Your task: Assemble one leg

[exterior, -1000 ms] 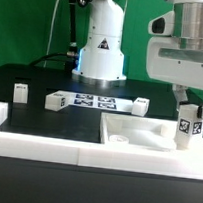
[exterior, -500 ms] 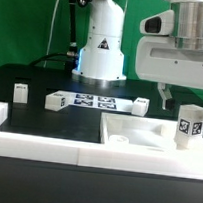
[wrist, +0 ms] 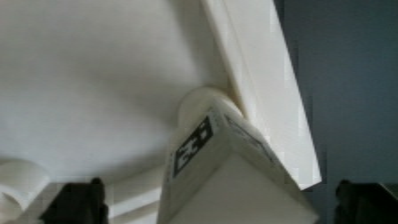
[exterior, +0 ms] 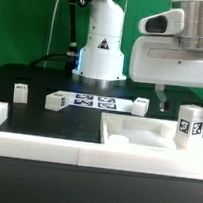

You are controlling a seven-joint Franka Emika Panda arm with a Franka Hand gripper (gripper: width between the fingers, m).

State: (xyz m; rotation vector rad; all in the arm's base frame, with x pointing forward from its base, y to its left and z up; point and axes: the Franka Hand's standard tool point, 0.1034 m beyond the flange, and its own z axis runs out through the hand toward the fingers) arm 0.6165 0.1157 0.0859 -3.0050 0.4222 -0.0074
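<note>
The leg (exterior: 191,125), a short white post with a black-and-white tag, stands upright on the far right of the large white panel (exterior: 137,133). My gripper (exterior: 180,97) is open and empty just above the leg's top, with one finger (exterior: 160,97) visible to the exterior view's left of it. In the wrist view the leg (wrist: 222,170) lies between the two wide-apart fingertips (wrist: 80,200), untouched, with the panel (wrist: 89,80) under it.
Three more small white posts (exterior: 20,90), (exterior: 57,101), (exterior: 140,103) lie on the black table. The marker board (exterior: 95,100) lies before the robot base (exterior: 101,49). White border rails (exterior: 47,124) frame the front.
The gripper was closed round the leg a second ago. It has let go and stayed in about the same place. The leg stays standing in place.
</note>
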